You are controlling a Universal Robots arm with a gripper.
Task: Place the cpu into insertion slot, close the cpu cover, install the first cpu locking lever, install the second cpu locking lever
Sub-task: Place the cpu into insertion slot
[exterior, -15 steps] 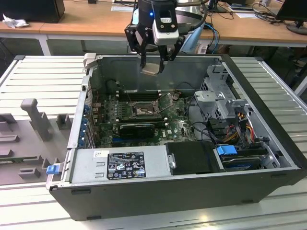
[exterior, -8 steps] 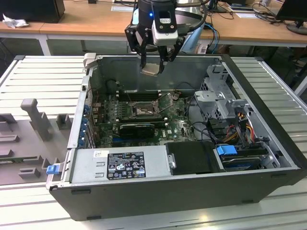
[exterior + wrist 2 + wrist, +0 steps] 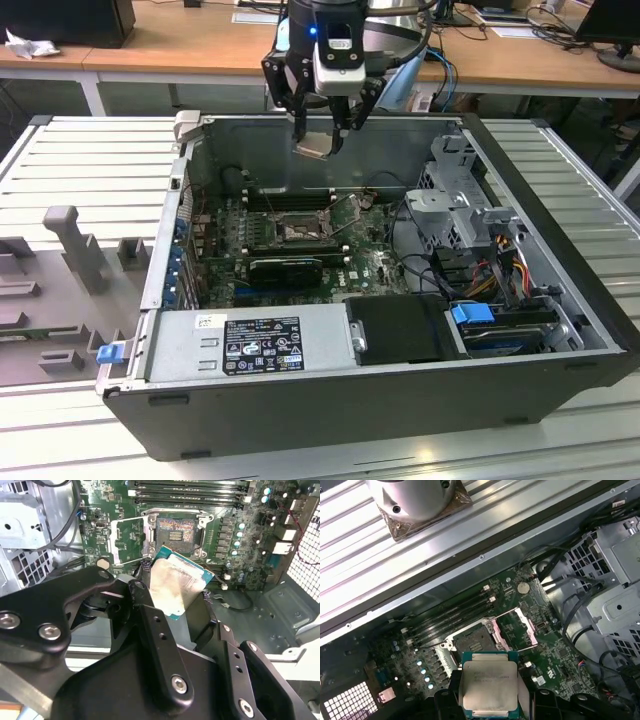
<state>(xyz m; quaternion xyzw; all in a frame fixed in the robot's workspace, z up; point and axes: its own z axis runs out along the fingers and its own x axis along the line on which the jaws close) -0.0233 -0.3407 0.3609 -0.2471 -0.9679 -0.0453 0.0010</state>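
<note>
My gripper hangs above the open computer case, near its back wall, and is shut on the cpu, a flat square chip with a pale metal face. In the second wrist view the cpu sits tilted between the black fingers. It is in the air, well above the board. The insertion slot lies bare below and ahead of the chip. The cpu cover is swung open beside the slot.
Long black memory slots run beside the socket. A black card lies in front of it. The power supply fills the case front, and a metal drive cage with cables stands on the exterior view's right. A grey fixture is outside the case.
</note>
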